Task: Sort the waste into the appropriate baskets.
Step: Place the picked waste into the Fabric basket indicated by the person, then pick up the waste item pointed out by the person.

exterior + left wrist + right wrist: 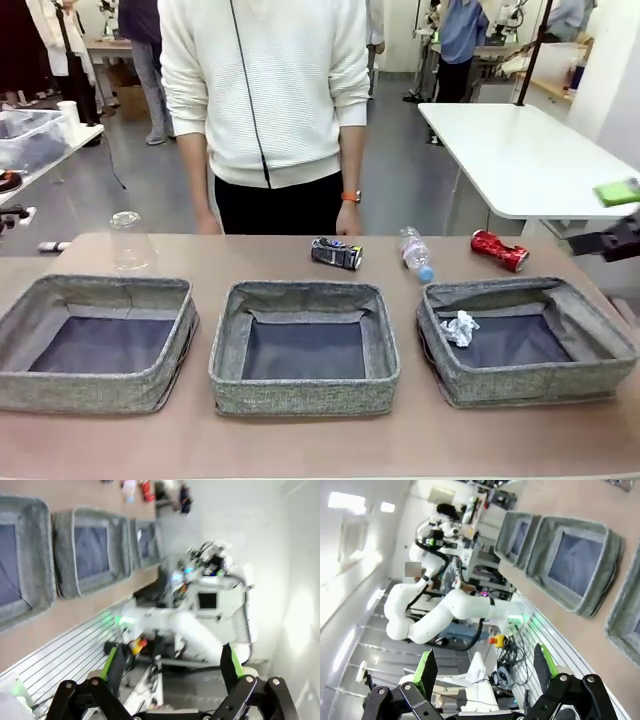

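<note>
Three grey baskets [303,393] in front row; paper wad [459,328] in right one. Cup [128,240], dark can [336,253], bottle [416,253], red can [499,250] unsorted on table [230,258] behind. Left gripper [170,655], right gripper [484,655]: fingers wide, empty

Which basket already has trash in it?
The right basket: a crumpled white paper wad lies inside. The middle basket and left basket have bare dark bottoms.

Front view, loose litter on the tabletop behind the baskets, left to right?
Left to right: clear plastic cup → crushed dark printed can → clear plastic bottle with blue cap → crushed red can.
</note>
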`<state>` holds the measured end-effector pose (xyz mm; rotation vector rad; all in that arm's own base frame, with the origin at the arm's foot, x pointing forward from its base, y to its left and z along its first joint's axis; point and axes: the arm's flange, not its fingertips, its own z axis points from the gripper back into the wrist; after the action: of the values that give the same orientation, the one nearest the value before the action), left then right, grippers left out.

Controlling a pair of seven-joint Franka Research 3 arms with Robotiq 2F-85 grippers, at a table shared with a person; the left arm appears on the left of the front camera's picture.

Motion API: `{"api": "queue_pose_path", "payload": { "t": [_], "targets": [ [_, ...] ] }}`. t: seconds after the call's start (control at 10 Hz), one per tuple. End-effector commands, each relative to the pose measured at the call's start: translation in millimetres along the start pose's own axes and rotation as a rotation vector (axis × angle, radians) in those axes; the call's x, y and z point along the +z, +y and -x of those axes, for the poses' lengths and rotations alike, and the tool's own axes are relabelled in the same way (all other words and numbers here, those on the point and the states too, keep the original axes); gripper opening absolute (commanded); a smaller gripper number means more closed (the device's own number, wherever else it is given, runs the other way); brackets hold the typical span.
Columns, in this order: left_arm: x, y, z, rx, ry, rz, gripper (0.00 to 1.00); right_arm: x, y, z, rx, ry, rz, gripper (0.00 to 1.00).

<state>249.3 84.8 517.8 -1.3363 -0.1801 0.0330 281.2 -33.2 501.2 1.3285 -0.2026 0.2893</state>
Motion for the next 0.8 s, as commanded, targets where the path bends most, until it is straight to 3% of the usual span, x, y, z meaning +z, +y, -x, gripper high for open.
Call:
{"api": "queue_pose_path", "payload": {
  "t": [0.0,0.1,0.2,0.7],
  "targets": [
    [-13,88,44,0.041,-0.038,0.148,1.00,-17,-7,4,-0.136,-0.141,0.058,1.00],
    [-16,107,39,0.161,0.023,0.072,1.00,0,0,0,0.000,0.000,0.000,1.00],
    [32,31,5,0.032,-0.060,0.081,1.00,0,0,0,0.000,0.000,0.000,1.00],
    [32,31,5,0.032,-0.060,0.081,1.00,0,0,0,0.000,0.000,0.000,1.00]
  ]
}}
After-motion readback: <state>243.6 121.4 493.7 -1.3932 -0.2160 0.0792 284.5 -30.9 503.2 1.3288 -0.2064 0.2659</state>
